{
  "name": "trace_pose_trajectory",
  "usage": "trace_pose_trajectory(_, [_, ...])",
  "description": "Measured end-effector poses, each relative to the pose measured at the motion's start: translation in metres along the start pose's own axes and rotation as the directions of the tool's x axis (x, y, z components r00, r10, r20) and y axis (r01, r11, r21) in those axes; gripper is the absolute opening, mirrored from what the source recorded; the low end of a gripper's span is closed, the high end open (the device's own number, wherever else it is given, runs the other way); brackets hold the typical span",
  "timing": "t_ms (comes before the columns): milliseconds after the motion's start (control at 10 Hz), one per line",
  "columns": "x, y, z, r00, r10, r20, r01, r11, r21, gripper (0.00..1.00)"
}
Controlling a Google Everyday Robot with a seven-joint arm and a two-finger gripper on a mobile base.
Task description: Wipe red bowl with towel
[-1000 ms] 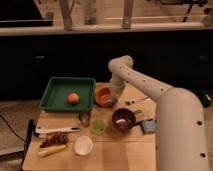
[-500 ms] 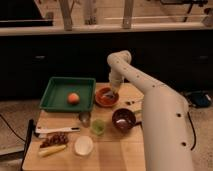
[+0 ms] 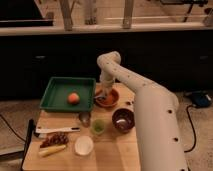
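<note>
The red bowl (image 3: 109, 98) is a shallow, round, orange-red vessel with a brighter rim. It stands upright, opening upward, just beside the right edge of the green tray (image 3: 67, 80), level with the tray's near half. Whether bowl and tray touch cannot be told. The gripper (image 3: 102, 93) is positioned over the bowl's left portion, on the side facing the tray, and hides part of the rim there. The towel cannot be distinguished at the bowl or beside the tray.

Gripper (image 3: 102, 93) sits at the shallow bowl's (image 3: 113, 99) left rim; tray (image 3: 59, 85) lies left of that bowl, holding a fruit (image 3: 73, 98); deeper bowl (image 3: 123, 120) front-right, cup (image 3: 98, 127) in front
</note>
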State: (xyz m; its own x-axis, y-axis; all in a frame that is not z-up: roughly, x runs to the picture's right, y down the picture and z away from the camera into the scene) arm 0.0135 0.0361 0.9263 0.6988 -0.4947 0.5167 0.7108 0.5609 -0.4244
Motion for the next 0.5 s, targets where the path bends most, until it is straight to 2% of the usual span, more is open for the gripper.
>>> trace_pose_trajectory(300, [-0.018,0.019,-0.003,0.998,-0.062,0.019,0.062,0.998,-0.004,0.0])
trace_pose_trajectory(500, [-0.01,0.035,-0.006,0.998,-0.053,0.021,0.053,0.999,-0.005,0.0])
